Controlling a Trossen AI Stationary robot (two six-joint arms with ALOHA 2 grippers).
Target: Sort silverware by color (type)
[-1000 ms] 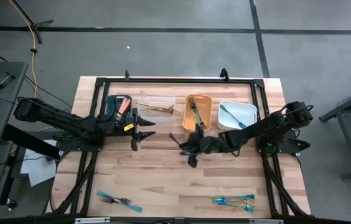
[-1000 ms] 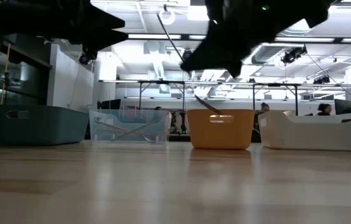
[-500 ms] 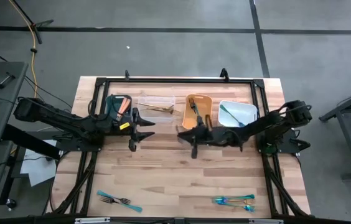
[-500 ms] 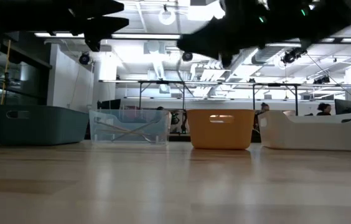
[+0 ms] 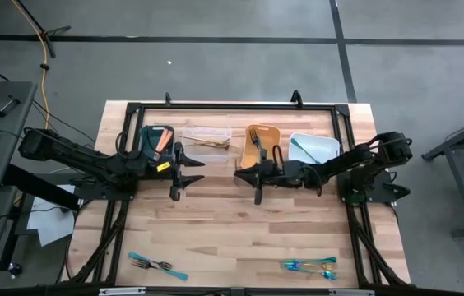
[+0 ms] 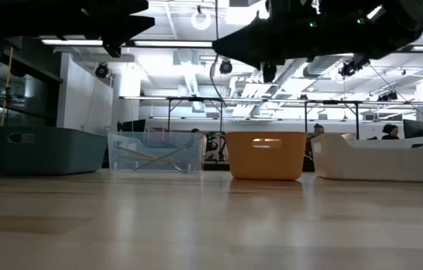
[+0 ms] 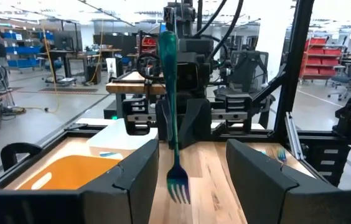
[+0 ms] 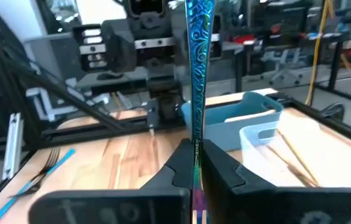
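Just in front of the orange bin (image 5: 271,136), at its near wall, the right gripper (image 5: 256,176) hovers above the table, clamped shut on the middle of a teal-blue fork (image 8: 198,81). The fork's long axis stands roughly upright, with the tines hanging down in the left wrist view. The white bin (image 5: 324,153), which already holds a teal utensil, sits just beside the orange bin on the side toward the right arm's base. The fork probably belongs there, and the right arm is the nearer one. On the orange bin's other side, past the clear bin, the left gripper (image 5: 179,173) waits with its fingers partly open and holds nothing. A second ago the right gripper was farther out from the orange bin, toward the table's middle. It has since drawn in against the bin's front, while the left arm has risen slightly.
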